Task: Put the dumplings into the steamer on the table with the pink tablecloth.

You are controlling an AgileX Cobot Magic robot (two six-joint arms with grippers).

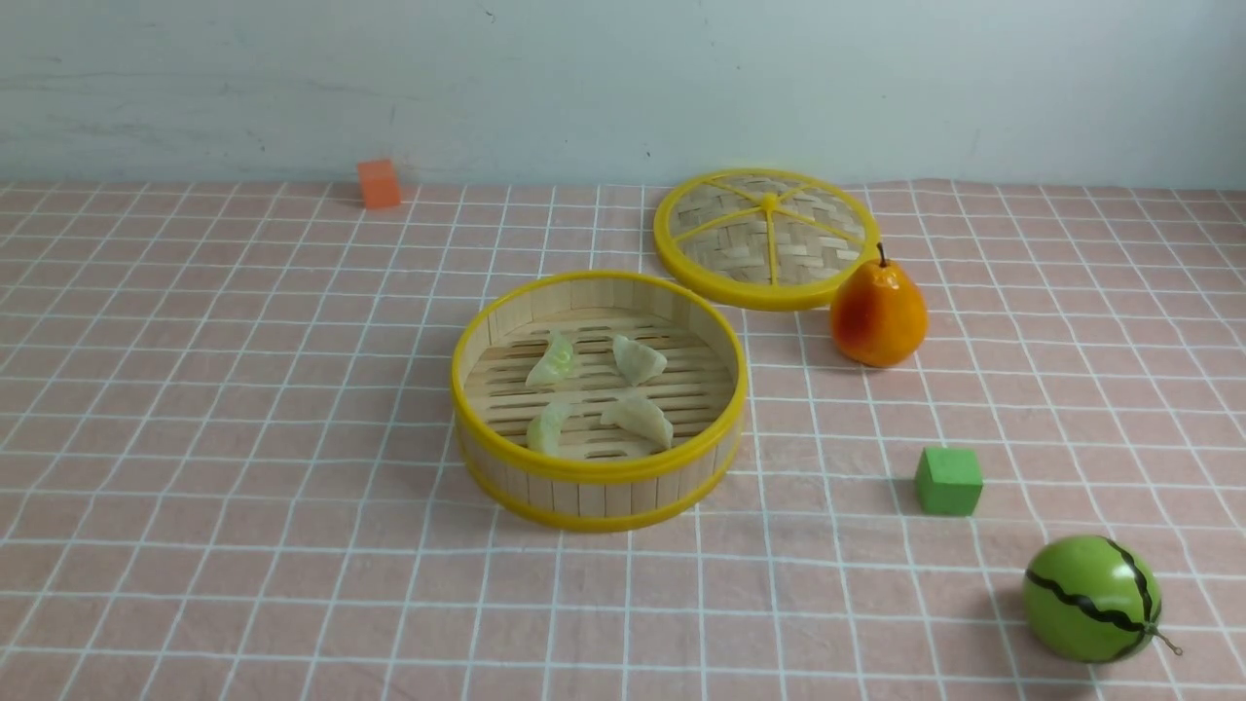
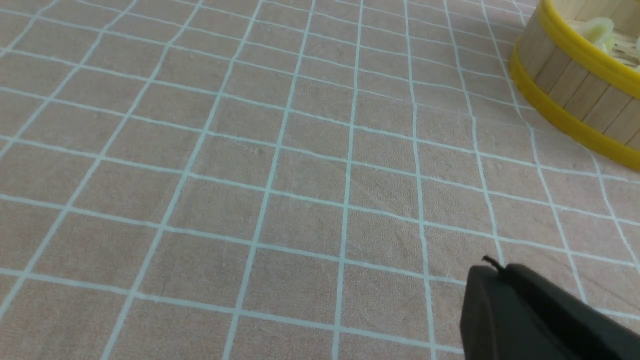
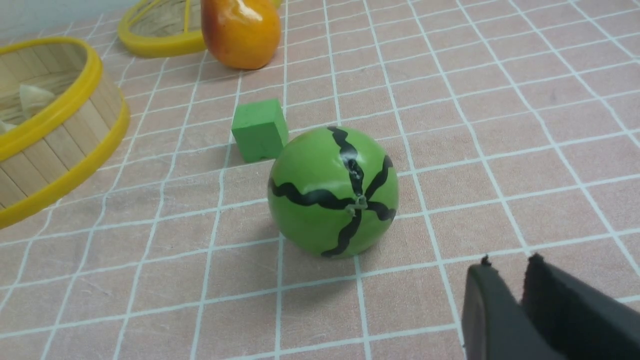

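Across the counter (image 1: 195,584) lies the pink tablecloth (image 1: 243,389), its thin white lines marking out squares. Far to the left, near the back wall, sits a small orange cube (image 1: 379,183). The left gripper (image 2: 492,272) shows only in its own wrist view, a dark tip hanging over bare cloth with its jaws shut together on nothing, the steamer's wall at the edge of that picture. Near the middle of the cloth stands the steamer (image 1: 599,487), upright and uncovered, and all four dumplings (image 1: 594,394) lie on its slatted floor: a pale green one (image 1: 552,361) at the back left, a second pale green one (image 1: 547,428) at the front left, a cream-white one (image 1: 638,359) at the back right and another cream-white one (image 1: 638,420) at the front right, each a little apart from the others. Behind and to the right of the steamer lies the woven lid (image 1: 766,237) flat on the cloth. Just beside the lid's front right rim stands an orange pear (image 1: 877,313). Further forward rests a green cube (image 1: 947,480), and near the right front corner a toy watermelon (image 1: 1090,599). The right gripper (image 3: 510,275) hangs close in front of the watermelon without touching it, its jaws a narrow gap apart and empty.
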